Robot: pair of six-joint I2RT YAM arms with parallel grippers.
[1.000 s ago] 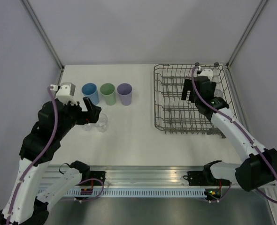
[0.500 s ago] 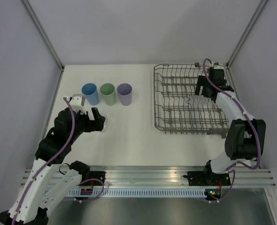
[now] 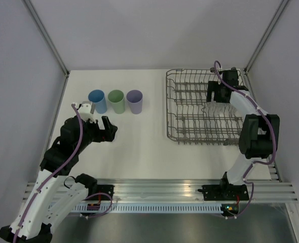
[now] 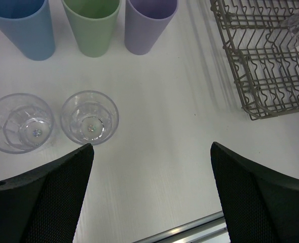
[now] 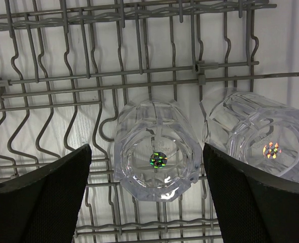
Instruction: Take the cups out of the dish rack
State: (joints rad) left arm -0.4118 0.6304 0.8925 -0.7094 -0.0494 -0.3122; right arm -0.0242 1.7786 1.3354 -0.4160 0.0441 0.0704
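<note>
Right gripper (image 5: pixel 147 149) edged frame-left over rack (image 5: pixel 114 78); jaws apart, straddling centre glass (image 5: pixel 157 167), likely for pickup. Left gripper (image 4: pixel 152 147): jaws apart, empty, below unloaded cups (image 4: pixel 88 117).

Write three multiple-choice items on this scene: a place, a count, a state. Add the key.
1. The glass under the right gripper sits: A) on a plate B) in the dish rack C) in a sink.
2. Clear glasses standing on the table near the tumblers: A) one B) four C) two.
3. The left gripper is: A) open, holding nothing B) shut on a glass C) shut on a tumbler.
Key: B, rack wires run under it; C, the left wrist view shows two; A, its fingers stand wide apart over bare table.
</note>
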